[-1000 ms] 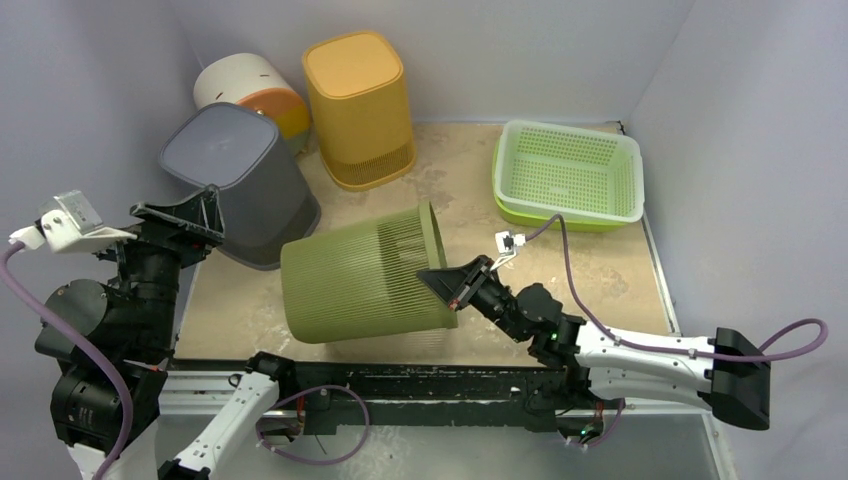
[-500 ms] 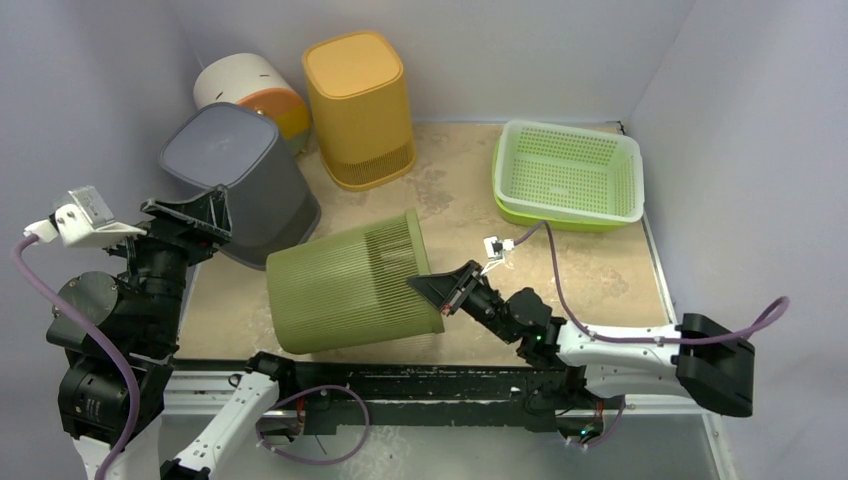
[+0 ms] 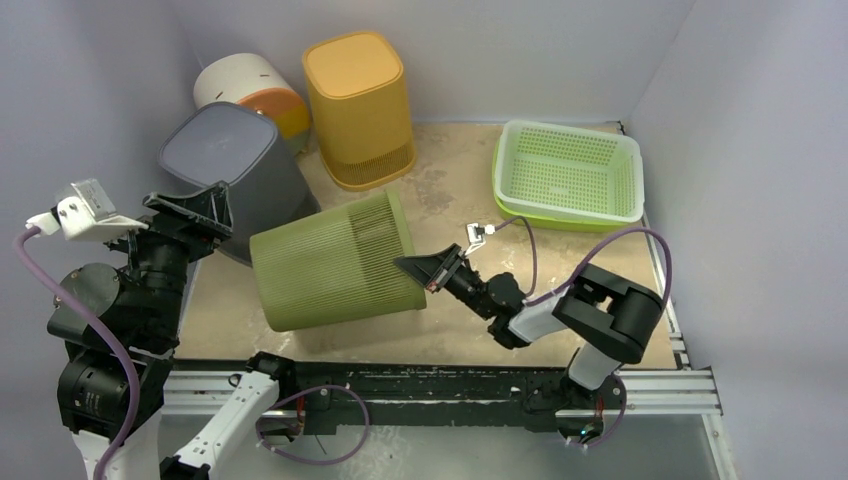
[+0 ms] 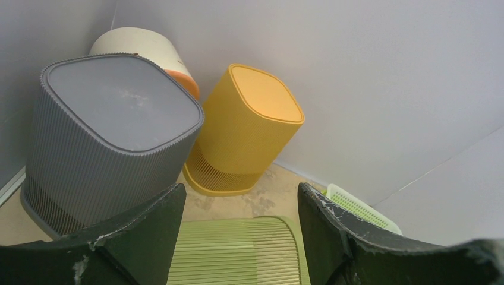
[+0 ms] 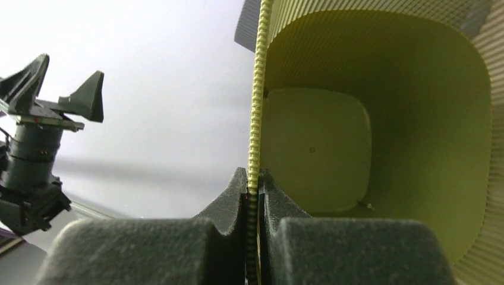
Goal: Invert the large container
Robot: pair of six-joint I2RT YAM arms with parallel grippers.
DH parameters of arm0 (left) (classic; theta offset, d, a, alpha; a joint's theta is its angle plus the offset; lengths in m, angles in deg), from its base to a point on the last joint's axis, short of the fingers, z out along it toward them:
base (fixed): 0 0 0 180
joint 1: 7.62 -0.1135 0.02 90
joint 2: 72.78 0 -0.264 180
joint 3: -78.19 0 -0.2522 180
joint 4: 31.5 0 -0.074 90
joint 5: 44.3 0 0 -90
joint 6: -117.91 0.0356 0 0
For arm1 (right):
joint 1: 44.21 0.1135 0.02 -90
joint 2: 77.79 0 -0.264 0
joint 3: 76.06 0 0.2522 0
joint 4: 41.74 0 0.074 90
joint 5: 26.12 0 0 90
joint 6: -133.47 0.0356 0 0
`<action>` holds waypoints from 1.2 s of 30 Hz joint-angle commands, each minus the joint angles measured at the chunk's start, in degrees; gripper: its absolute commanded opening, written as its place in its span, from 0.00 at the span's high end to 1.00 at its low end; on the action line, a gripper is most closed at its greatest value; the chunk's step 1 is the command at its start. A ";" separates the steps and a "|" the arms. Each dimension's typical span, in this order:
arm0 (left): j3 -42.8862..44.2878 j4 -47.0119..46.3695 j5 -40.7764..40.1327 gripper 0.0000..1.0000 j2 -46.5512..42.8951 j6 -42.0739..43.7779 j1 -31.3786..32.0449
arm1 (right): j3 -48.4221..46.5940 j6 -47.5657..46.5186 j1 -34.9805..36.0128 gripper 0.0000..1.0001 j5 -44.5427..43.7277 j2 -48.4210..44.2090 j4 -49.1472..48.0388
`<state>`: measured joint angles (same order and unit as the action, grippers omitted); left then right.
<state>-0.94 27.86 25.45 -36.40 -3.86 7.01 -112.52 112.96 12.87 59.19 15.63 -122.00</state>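
The large green container (image 3: 330, 262) lies on its side in the middle of the table (image 3: 470, 190), closed base to the left and open mouth to the right. The right gripper (image 3: 425, 272) is clamped on the mouth's rim (image 5: 255, 119), one finger inside the wall and one outside. The container's far left part sits just beside the grey bin (image 3: 235, 180); whether they touch I cannot tell. The left gripper (image 3: 190, 212) hangs above the near left of the table, its jaws wide apart and holding nothing. The grey bin and the yellow bin (image 3: 360, 105) stand upside down at the far left, with a white and orange container (image 3: 245, 85) behind them. A light green basket (image 3: 567, 172) sits at the far right.
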 commanded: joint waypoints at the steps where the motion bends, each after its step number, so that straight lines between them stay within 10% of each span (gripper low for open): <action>1: 2.68 0.56 -1.30 0.33 1.34 2.15 -0.30 | 6.14 7.45 -4.99 1.00 0.04 2.84 -23.17; 13: 3.45 0.04 -1.47 0.34 2.37 1.22 -0.26 | 22.16 12.57 -24.66 1.00 15.72 -10.18 -21.68; 36: 6.76 1.69 -1.55 0.34 3.92 0.27 -0.31 | -7.02 16.52 -9.67 1.00 18.85 -3.39 -22.88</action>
<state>5.53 30.05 24.03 -32.31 -2.98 7.01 -117.07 125.99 3.21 79.85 10.52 -114.17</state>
